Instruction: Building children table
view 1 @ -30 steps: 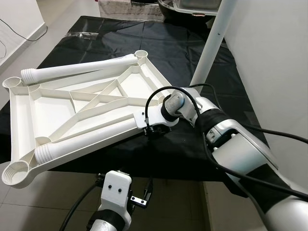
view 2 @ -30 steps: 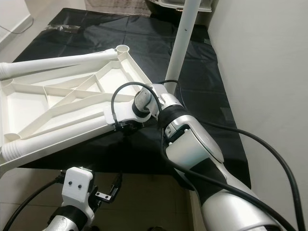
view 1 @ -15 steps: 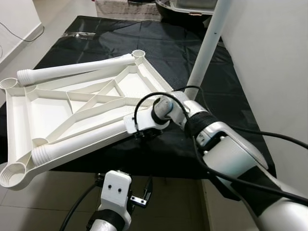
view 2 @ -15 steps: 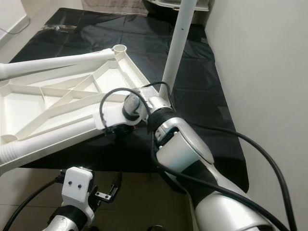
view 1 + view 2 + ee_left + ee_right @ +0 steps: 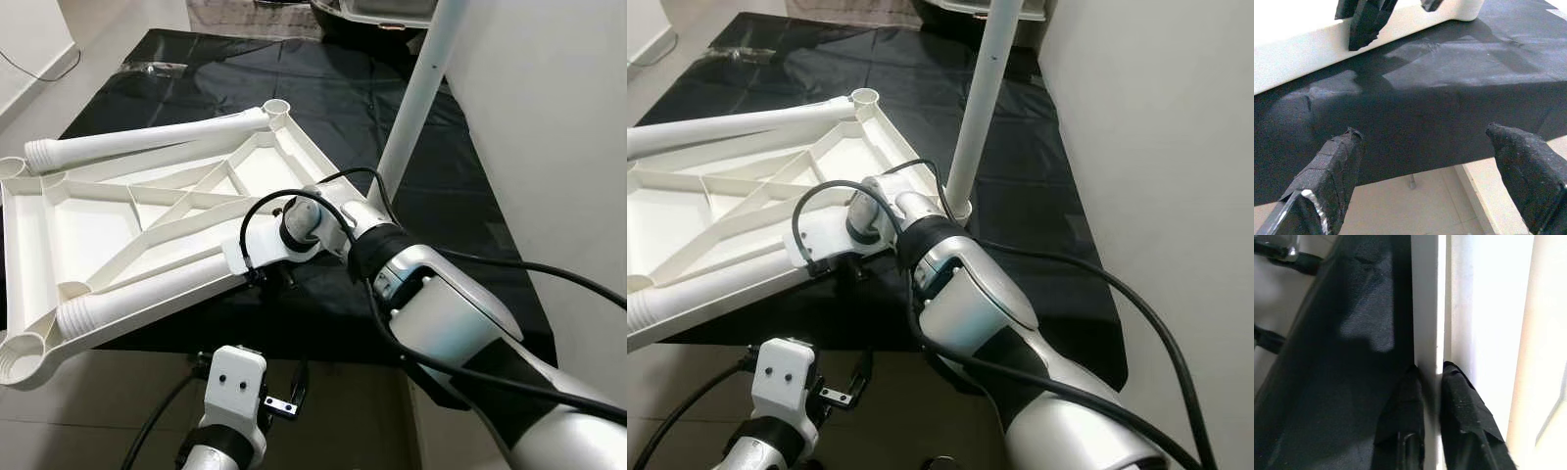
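The white tabletop (image 5: 147, 211) lies upside down on a black cloth (image 5: 431, 186) spread over the table, with loose legs (image 5: 147, 140) resting on it and one leg (image 5: 416, 93) standing upright at its near right corner. The right tool (image 5: 1430, 382) pinches the tabletop's near rim. The left tool (image 5: 1425, 161) hangs wide open, empty, below the table's edge.

You have the table top (image 5: 147, 211) lying underside up on the cloth (image 5: 323, 88), toward your left. One leg (image 5: 147, 140) runs along its far edge and another leg (image 5: 147, 294) along its near edge. The right gripper (image 5: 1430, 382) sits at that near edge. Right of the table top a pole (image 5: 416, 98) stands upright. The left gripper (image 5: 1425, 161) hovers below, before the cloth's front edge.
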Controlling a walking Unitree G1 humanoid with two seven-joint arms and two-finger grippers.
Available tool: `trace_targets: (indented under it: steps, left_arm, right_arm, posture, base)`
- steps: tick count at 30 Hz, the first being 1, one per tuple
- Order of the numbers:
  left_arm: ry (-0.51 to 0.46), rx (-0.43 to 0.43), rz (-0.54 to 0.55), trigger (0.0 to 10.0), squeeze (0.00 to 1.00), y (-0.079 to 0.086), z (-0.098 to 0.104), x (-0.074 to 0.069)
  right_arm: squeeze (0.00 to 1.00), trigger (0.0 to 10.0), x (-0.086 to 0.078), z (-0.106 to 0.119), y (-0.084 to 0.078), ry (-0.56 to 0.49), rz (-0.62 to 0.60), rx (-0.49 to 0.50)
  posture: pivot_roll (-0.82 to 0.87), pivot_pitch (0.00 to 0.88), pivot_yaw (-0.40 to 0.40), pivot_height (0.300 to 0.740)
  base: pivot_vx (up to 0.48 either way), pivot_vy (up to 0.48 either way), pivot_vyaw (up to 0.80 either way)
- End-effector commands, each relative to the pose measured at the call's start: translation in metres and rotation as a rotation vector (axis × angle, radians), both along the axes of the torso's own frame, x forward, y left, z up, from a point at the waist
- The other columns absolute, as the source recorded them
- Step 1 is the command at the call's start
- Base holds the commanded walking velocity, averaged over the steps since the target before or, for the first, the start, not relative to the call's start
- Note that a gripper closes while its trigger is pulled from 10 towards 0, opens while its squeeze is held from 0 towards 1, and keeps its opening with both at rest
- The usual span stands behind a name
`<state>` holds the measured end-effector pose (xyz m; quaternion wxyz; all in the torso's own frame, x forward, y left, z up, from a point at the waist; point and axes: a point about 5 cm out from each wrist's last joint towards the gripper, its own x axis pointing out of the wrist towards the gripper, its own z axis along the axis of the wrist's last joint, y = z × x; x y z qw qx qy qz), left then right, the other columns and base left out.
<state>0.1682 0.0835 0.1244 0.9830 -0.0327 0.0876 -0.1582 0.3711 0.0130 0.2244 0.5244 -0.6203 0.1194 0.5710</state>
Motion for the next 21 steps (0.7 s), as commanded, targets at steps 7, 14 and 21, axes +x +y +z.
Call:
trace_targets:
  steps: [7,14,21]
  left_arm:
    - [0.014,-0.061,-0.051,10.0,0.0,-0.024,0.0,-0.005]
    - [0.009,-0.05,-0.056,10.0,0.0,-0.024,-0.001,-0.004]
    - [0.006,-0.037,-0.063,10.0,0.0,-0.024,-0.003,-0.003]
  right_arm:
    - [0.0,0.0,0.0,-0.008,-0.002,0.077,-0.08,0.064]
    - [0.0,0.0,0.008,-0.011,-0.01,0.112,-0.286,0.194]
    - [0.0,0.0,0.013,-0.006,-0.015,0.186,-0.461,0.379]
  posture:
    - [0.02,0.169,-0.153,0.74]
    - [0.02,0.159,-0.147,0.74]
    - [0.02,0.152,-0.139,0.74]
  base:
    - [0.0,0.0,0.0]
    - [0.0,0.0,0.0]
    - [0.0,0.0,0.0]
